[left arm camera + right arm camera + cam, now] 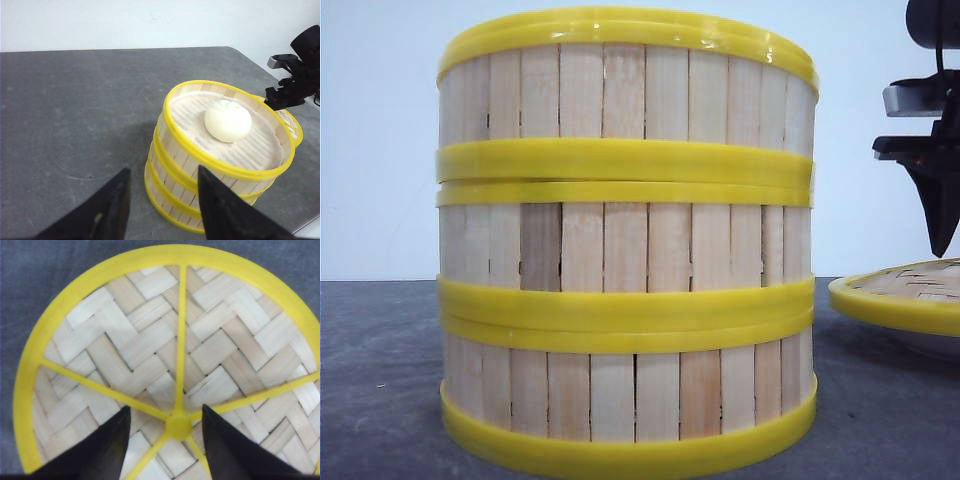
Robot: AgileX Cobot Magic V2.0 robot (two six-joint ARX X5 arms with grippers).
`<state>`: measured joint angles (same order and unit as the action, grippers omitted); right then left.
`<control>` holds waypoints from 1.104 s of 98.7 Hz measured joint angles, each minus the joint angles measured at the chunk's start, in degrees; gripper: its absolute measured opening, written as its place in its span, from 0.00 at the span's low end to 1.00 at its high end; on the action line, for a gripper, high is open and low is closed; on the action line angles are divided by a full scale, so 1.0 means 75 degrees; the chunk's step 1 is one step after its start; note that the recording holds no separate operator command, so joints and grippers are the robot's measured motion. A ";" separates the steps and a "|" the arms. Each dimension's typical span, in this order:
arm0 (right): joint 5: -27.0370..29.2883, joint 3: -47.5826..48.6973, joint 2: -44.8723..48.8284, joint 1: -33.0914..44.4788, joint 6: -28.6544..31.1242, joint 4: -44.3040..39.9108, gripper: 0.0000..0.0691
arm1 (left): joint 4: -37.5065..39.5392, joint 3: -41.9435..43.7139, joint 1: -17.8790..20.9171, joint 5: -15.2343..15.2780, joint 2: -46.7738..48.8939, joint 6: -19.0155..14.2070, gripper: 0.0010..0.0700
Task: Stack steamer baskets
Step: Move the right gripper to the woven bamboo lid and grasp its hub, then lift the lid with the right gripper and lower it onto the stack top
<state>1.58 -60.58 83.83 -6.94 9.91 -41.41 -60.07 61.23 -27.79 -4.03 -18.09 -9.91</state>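
**Three steamer baskets stacked; lid apart under right gripper**

Stacked three high on the dark grey surface (75, 110): the steamer baskets (625, 245), pale vertical slats banded by thick yellow rims, filling most of the front view. Seated one on another, yellow rim against yellow rim, with the whole pile standing upright. Visible from the left wrist view inside the top basket: a white liner and one round white bun (227, 120), resting near the middle. Poised near the stack but clear of it, the left gripper (161, 205), its two dark fingers spread with nothing between them and the baskets' near wall showing through the gap. To the right of the stack and apart from it, a flat woven lid (170, 360) with a yellow rim and yellow spokes meeting at a small central hub. Directly above that lid, the right gripper (166, 442), released, fingers parted to either side of the hub and holding nothing; whether the tips touch the weave, impossible to tell. Behind everything, a plain white wall.
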 joint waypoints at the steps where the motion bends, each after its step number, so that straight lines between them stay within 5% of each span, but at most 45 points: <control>1: 0.0003 0.0000 0.0015 0.0000 0.0000 0.0003 0.39 | 0.0000 0.0000 0.0000 0.0000 0.0000 0.0000 0.33; 20: 0.0017 -0.0003 0.0058 0.0029 0.0000 -0.0015 0.36 | 0.0003 0.0000 0.0000 -0.0003 0.0000 0.0000 0.33; 59: 0.0020 -0.0017 0.0050 0.0032 0.0000 -0.0099 0.09 | 0.0009 0.0000 0.0000 0.0000 0.0000 0.0000 0.33; 109: -0.0015 -0.0198 -0.0131 0.0032 -0.0035 -0.0239 0.08 | 0.0012 0.0000 0.0000 0.0000 0.0000 0.0000 0.33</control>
<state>1.48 -62.06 82.85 -6.70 9.65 -43.20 -59.99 61.23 -27.79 -4.03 -18.09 -9.91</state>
